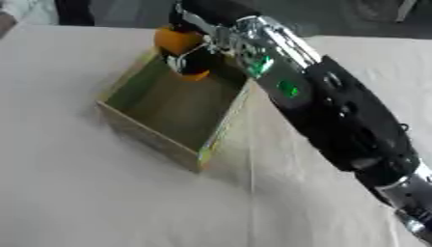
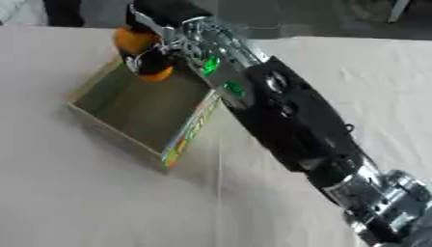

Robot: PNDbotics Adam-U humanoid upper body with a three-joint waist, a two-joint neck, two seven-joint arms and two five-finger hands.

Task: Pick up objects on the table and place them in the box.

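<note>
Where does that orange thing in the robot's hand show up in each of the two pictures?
Left eye view: orange object sits upper middle, held by the right hand over the box's far corner.
Right eye view: it sits upper left, over the same corner.
Shared landmark: the open cardboard box, its printed right wall nearest the arm.

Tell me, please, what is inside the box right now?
The box shows only its bare floor. The right hand holds an orange object over its far end; the corner beneath is hidden.
</note>
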